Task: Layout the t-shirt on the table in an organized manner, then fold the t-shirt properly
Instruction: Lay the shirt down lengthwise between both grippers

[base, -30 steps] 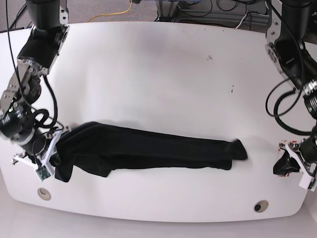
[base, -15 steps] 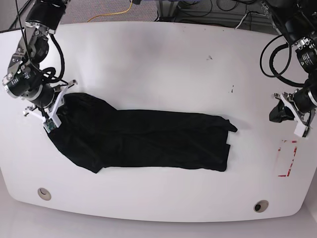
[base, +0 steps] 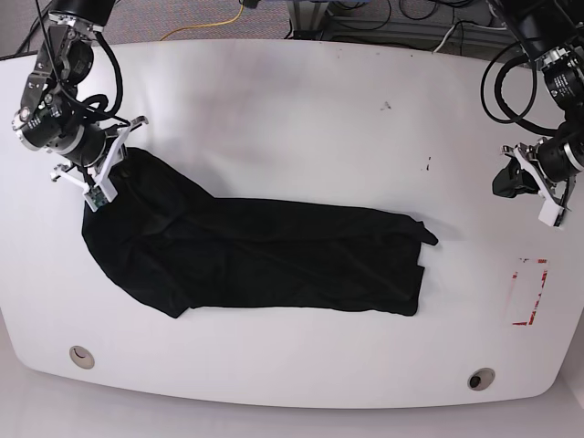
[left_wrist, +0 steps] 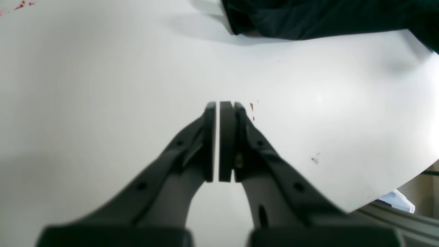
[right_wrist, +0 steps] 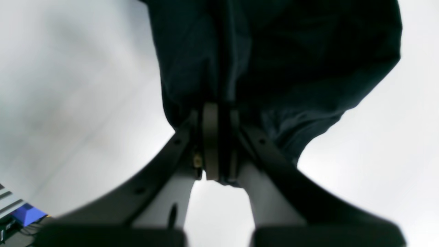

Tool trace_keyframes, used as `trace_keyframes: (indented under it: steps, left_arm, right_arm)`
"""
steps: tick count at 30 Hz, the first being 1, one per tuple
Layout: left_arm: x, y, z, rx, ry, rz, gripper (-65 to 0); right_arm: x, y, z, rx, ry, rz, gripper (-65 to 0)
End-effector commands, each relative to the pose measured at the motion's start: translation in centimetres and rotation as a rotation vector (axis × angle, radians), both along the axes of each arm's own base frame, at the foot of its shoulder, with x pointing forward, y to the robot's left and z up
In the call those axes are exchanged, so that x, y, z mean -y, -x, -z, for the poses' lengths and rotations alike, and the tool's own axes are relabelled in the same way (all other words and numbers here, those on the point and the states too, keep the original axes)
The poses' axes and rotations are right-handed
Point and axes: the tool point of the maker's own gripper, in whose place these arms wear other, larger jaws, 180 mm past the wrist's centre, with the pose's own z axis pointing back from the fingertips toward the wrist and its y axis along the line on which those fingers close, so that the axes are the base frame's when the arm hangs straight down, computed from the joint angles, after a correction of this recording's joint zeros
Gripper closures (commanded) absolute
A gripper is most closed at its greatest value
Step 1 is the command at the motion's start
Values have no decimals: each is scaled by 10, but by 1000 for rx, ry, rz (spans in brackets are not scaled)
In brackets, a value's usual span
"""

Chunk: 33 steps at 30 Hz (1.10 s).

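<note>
Right now the right end effector (right_wrist: 219,113) is pinching a bunched corner of the black t-shirt (base: 265,260), its pads pressed onto the fabric near the desk's (base: 292,119) far corner on the base view's left. Over on the other side, the left end effector (left_wrist: 219,108) is pressed together on nothing (pads nearly touching), hovering above bare white desk, well apart from the shirt. From that pinched corner the t-shirt stretches as a long, wrinkled band across the middle of the desk. A red tape outline (base: 529,292) sits beyond its free end.
</note>
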Motion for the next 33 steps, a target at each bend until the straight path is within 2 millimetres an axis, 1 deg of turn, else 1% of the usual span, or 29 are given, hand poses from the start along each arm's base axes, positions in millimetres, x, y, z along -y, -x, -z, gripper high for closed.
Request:
trace_keyframes:
  steps: [1, 3, 5, 8, 9, 12, 15, 18, 21, 23, 26, 28, 32, 33]
  left_arm:
    - [9, -9, -10, 57, 38, 2, -6]
    - [14, -14, -14, 73, 52, 2, -7]
    - [22, -24, -18, 96, 76, 10, -36]
    - [31, -35, -17, 104, 125, -1, -111]
    - [33, -40, -16, 106, 148, -13, -149]
    - [36, -50, -13, 107, 194, -51, -233]
    - [39, -61, -7, 96, 232, -98, -285]
    - [39, -70, 0, 83, 247, -152, -294]
    - [41, -74, 9, 41, 266, -204, -297]
    - [42, -76, 11, 27, 283, -233, -299]
    - [53, -79, 12, 14, 320, -241, -299]
    - [56, -80, 11, 14, 330, -241, -299]
    - [68, -83, 17, 6, 373, -246, -299]
    - [70, -87, 17, 13, 388, -249, -299]
  right_arm:
    - [1, -7, -11, 48, -1, -10, -6]
    - [1, -7, -11, 48, -1, -10, -6]
    - [1, -7, -11, 48, 1, -10, -6]
    - [1, -8, -12, 52, -1, -11, -6]
    - [0, -8, -12, 51, -1, -12, -6]
    - [-1, -9, -12, 51, -3, -14, -6]
    - [-1, -13, -15, 67, -6, -14, -6]
    - [-6, -15, -14, 71, -25, -9, -6]
    - [-8, -15, -14, 73, -31, -8, -6]
    - [-9, -17, -16, 79, -34, -7, -6]
    - [-9, -18, -16, 81, -34, -7, -6]
    - [-9, -18, -16, 81, -35, -7, -6]
    - [-10, -17, -15, 79, -37, -7, -6]
    - [-10, -17, -15, 79, -37, -7, -6]
